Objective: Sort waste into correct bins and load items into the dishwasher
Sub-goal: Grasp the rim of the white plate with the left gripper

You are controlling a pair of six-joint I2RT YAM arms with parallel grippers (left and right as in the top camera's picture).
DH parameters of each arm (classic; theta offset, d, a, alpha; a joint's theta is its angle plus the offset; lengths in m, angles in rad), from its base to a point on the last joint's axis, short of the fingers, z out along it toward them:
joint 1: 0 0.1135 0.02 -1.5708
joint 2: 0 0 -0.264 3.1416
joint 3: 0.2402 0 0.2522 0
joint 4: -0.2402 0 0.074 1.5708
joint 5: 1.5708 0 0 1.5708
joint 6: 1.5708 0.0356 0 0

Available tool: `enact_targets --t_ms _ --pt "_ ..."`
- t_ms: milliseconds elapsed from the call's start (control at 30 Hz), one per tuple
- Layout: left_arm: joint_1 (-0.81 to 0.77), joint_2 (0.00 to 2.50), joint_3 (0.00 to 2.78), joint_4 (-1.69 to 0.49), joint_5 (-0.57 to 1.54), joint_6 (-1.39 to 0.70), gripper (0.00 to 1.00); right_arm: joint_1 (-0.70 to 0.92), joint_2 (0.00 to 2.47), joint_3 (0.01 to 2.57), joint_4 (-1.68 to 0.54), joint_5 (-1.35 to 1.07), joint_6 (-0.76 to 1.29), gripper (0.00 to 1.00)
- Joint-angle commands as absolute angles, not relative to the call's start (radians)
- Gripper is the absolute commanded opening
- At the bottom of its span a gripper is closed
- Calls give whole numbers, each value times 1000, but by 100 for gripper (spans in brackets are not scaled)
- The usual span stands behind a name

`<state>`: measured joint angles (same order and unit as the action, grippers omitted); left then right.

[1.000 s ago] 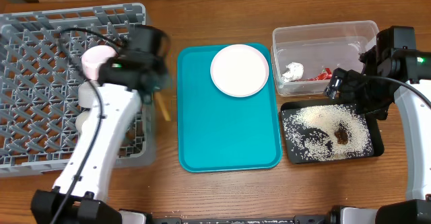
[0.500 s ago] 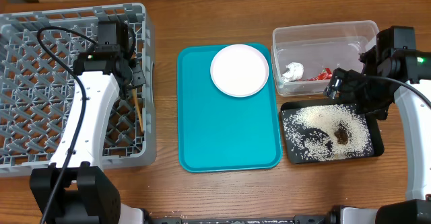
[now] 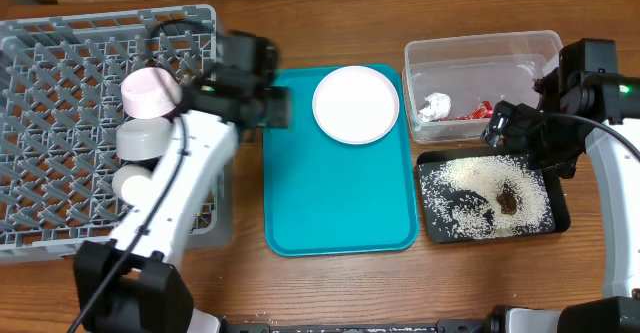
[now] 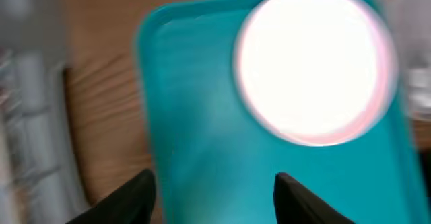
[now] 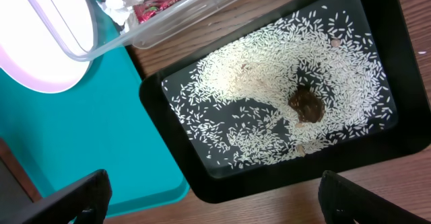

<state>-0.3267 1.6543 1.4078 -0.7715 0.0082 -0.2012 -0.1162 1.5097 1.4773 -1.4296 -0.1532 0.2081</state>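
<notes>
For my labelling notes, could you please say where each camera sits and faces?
Overhead: above the table, facing down; left arm and right arm show.
Left wrist: faces down at round white plate on flat teal tray; open left gripper shows.
Right wrist: faces down at shallow black tray of rice; open right gripper shows.
Shared: all see the plate.

Overhead: bright, even light, soft shadows. Left wrist view smeared; white plate (image 4: 313, 62) ahead of left end effector (image 4: 215, 190) blown out, rim haloed pink. Right wrist view sharp: rice (image 5: 269, 109) ahead of right end effector (image 5: 212, 204) crisp.
</notes>
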Motion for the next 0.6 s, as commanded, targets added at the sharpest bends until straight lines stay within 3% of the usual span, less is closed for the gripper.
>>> enact_targets --t_ms 0,233,367,433,567 --pt "-418 1686 1429 -723 -12 -178 65 -112 1495 1488 -1424 -159 204 100" --pt "-537 1829 1430 -596 -20 -75 82 -112 1495 1488 -1424 -159 204 100" --pt "-585 1925 1430 -523 46 83 83 -112 1495 1488 -1427 -159 204 100" --pt "-611 1979 1430 -490 45 145 89 -112 1495 1488 -1428 -159 204 100" --pt "-628 2045 1430 -484 37 187 87 -112 1495 1488 -1430 -159 204 100"
